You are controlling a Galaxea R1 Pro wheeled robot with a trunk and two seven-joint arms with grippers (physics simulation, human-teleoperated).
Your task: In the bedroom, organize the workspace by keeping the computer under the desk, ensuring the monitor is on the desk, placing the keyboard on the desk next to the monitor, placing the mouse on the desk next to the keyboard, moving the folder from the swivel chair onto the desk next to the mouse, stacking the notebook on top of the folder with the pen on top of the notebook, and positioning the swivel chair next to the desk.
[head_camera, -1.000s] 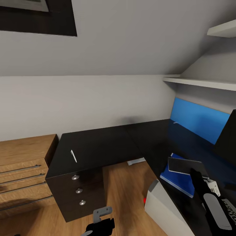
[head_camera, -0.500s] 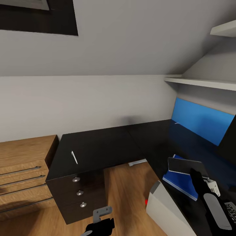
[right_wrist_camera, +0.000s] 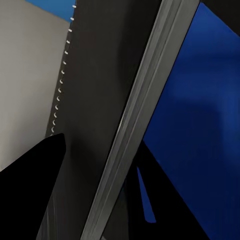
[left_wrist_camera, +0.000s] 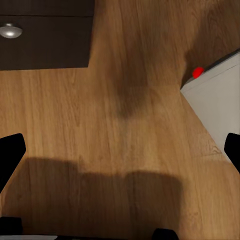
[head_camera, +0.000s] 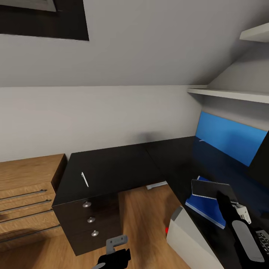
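The notebook (head_camera: 210, 189), a dark spiral-bound one, is sitting pinched in the right gripper (head_camera: 224, 200), which is closing tight on its near edge and holding it tilted up just over the blue folder (head_camera: 204, 206). In the right wrist view the notebook (right_wrist_camera: 105, 120) is running right between the fingers, one black finger (right_wrist_camera: 30, 165) pressing on its cover, with the folder (right_wrist_camera: 200, 130) showing past its edge. The folder is lying flat on the black desk (head_camera: 112, 168), beside the fingertips. The pen (head_camera: 84, 178) is lying way off from that gripper, on the desk's other wing above the three-drawer unit (head_camera: 89, 220) with silver knobs. The left gripper (head_camera: 114, 257) is hanging low over the wood floor (left_wrist_camera: 110, 130), fingers spread wide and holding nothing, with a white computer case (head_camera: 186, 239) off to one side of it.
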